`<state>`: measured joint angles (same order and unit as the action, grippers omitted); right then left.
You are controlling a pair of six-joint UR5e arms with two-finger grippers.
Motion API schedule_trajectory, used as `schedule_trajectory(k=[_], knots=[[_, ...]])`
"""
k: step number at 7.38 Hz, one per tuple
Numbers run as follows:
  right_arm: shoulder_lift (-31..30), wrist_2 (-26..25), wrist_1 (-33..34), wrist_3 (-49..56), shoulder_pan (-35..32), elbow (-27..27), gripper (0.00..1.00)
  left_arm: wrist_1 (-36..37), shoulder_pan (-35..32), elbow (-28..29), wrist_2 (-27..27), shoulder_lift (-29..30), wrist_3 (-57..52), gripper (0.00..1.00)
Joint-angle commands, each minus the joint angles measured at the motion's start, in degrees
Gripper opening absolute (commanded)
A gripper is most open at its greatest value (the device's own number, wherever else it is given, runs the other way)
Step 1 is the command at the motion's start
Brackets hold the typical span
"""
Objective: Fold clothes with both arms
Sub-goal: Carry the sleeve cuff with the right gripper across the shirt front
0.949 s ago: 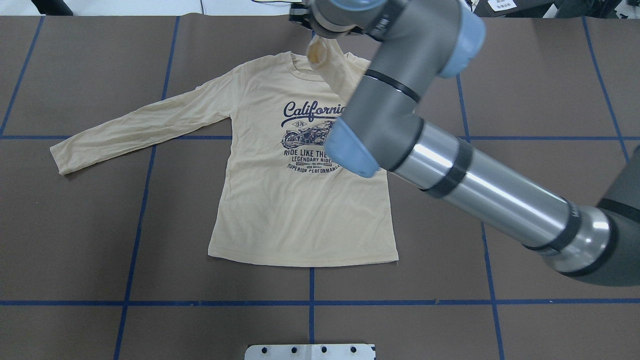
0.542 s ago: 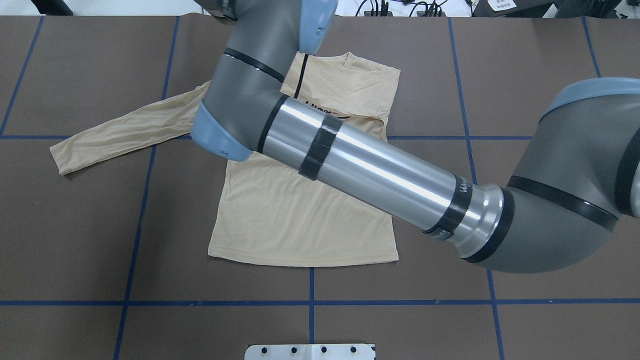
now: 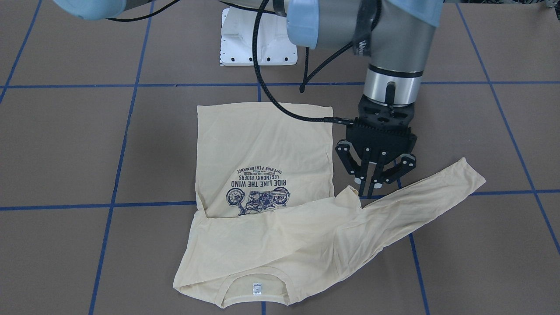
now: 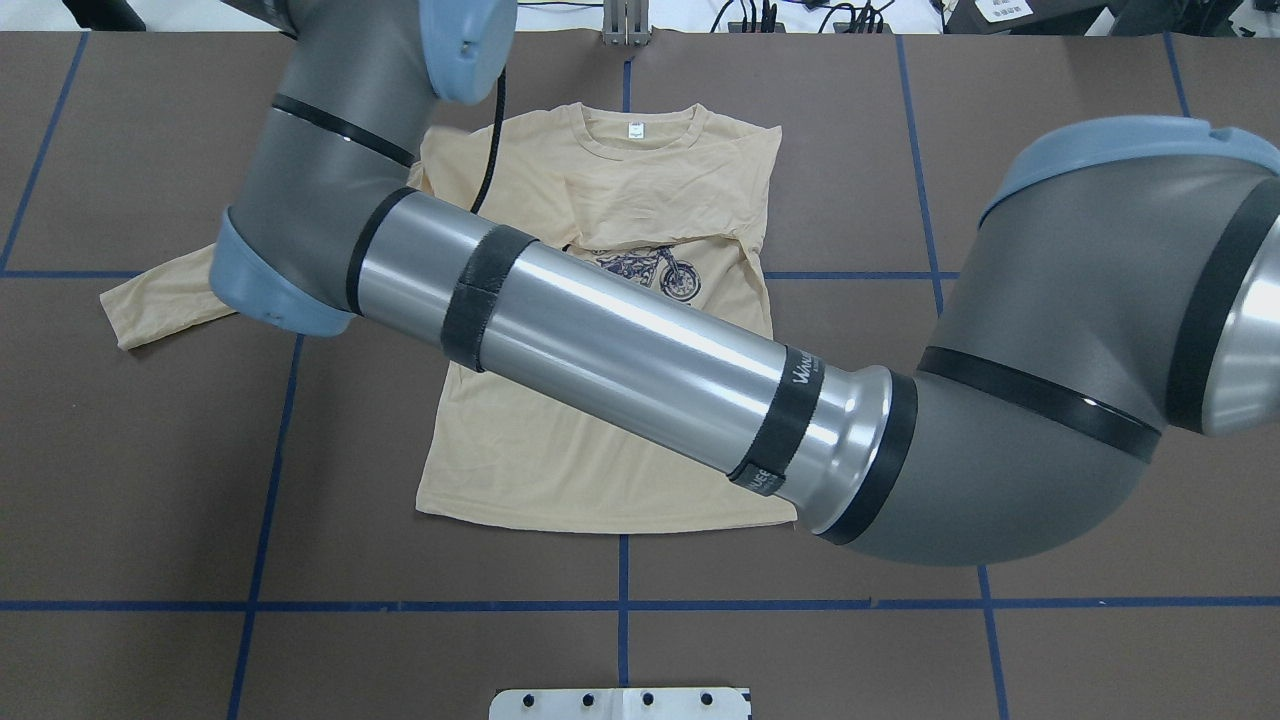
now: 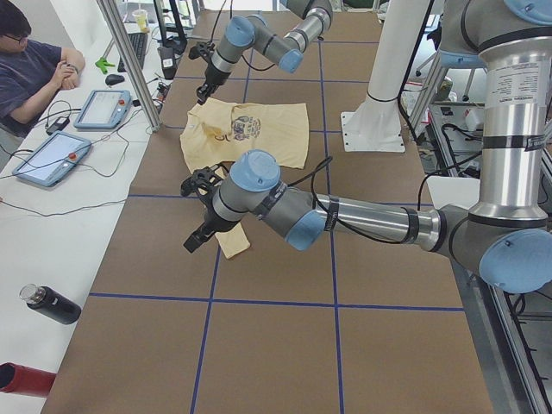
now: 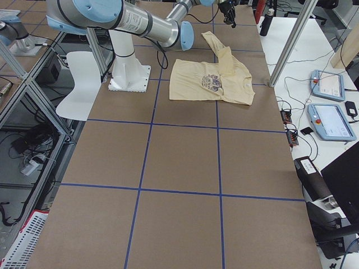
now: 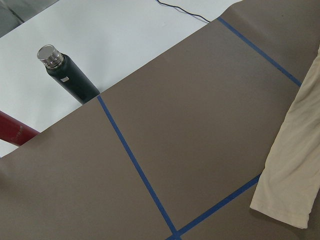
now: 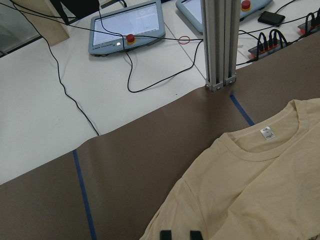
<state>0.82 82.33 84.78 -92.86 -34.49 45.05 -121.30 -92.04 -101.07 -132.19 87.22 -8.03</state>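
Note:
The cream-yellow T-shirt [image 3: 262, 144] lies flat, print up, with its neck label [image 3: 257, 288] at the far edge. One sleeve is folded across the chest and its cuff [image 3: 350, 191] lies by the other shoulder. The other sleeve [image 3: 437, 192] stretches out flat; its cuff [image 7: 290, 190] shows in the left wrist view. My right arm [image 4: 620, 330] crosses over the shirt [image 4: 600, 460]. My right gripper [image 3: 369, 189] hangs above that shoulder, shut and empty; its fingertips [image 8: 165, 233] show above the fabric. My left gripper [image 5: 197, 240] hovers near the outstretched cuff; I cannot tell its state.
The white pedestal base [image 3: 258, 39] stands at the robot's edge. An aluminium post [image 8: 219, 45] and teach pendants [image 8: 127, 25] are beyond the far edge. A black bottle [image 7: 67, 75] and a red one [image 7: 12, 131] lie off the table's left end. A person [image 5: 34, 69] sits there.
My right arm has swung left across the shirt. The sleeve it held up by the collar now lies folded over the chest, released, and covers the "California" lettering.

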Motion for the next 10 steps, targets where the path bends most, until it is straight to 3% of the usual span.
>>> schedule_trajectory(k=[1,3,4,6,8,9,10], knots=[[2.7,1.33,0.13,-1.18,-0.05,-1.54,0.99,-0.08,-0.07,-0.09,0.0,-0.04,-0.14,1.0],[3.23,8.07,1.87,0.92,-1.79,-1.19,1.0,-0.08,0.02,-1.22,-0.09,-0.83,-0.05,1.0],[2.7,11.24,7.45,4.15,-3.2,1.51,1.0,-0.17,0.28,-2.1,-0.09,-0.74,-0.23,1.0],[-7.16,16.52,17.14,10.48,-5.49,18.93,1.0,-4.88,6.31,-1.94,-0.17,-0.21,0.21,1.0],[-18.95,18.98,17.44,18.9,-8.73,30.57,1.0,-4.74,10.29,-1.15,0.26,-0.56,1.78,1.0],[-28.93,21.35,17.27,25.3,-10.66,41.59,1.0,-6.91,13.09,-0.71,0.79,-0.65,9.8,1.0],[-39.9,23.99,17.26,30.84,-13.12,53.27,1.0,-10.42,16.34,0.08,4.79,-0.82,15.62,1.0]])
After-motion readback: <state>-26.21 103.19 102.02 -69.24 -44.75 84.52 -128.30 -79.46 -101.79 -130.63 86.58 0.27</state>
